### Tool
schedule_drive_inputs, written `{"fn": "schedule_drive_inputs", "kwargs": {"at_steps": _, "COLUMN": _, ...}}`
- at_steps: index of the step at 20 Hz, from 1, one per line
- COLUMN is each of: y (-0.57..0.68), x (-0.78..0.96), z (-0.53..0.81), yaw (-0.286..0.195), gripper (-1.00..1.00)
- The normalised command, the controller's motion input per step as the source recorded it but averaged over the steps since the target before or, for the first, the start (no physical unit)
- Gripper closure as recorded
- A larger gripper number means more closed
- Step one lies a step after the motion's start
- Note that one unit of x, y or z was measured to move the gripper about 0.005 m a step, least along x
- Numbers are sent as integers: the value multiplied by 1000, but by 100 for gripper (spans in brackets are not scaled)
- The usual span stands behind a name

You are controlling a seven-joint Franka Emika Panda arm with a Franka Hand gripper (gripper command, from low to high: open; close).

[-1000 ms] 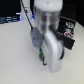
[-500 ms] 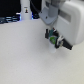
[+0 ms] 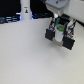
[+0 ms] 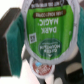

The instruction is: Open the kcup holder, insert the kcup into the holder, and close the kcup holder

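Gripper (image 3: 61, 36) hangs above the surface at the exterior view's upper right, fingers (image 3: 50, 34) pointing down, clamped on the kcup (image 3: 60, 28) between them.

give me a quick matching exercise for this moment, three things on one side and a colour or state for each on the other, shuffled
Things:
1. kcup
2. gripper
3. table

Colour or state:
A. plain white surface
B. shut on a small pod
C. green, held up off the surface

Pairs: 1-C, 2-B, 3-A. The wrist view shows the kcup's green lid close up.
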Motion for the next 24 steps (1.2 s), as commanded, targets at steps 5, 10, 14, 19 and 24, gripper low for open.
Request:
{"fn": "schedule_drive_inputs", "kwargs": {"at_steps": 5, "y": 412, "x": -343, "z": 352, "yaw": 144, "gripper": 100}}
{"fn": "schedule_drive_inputs", "kwargs": {"at_steps": 10, "y": 371, "x": -369, "z": 213, "yaw": 137, "gripper": 100}}
{"fn": "schedule_drive_inputs", "kwargs": {"at_steps": 14, "y": 358, "x": -364, "z": 144, "yaw": 132, "gripper": 100}}
{"fn": "schedule_drive_inputs", "kwargs": {"at_steps": 19, "y": 324, "x": -403, "z": 44, "yaw": 128, "gripper": 100}}
{"fn": "schedule_drive_inputs", "kwargs": {"at_steps": 24, "y": 304, "x": -438, "z": -79, "yaw": 111, "gripper": 100}}
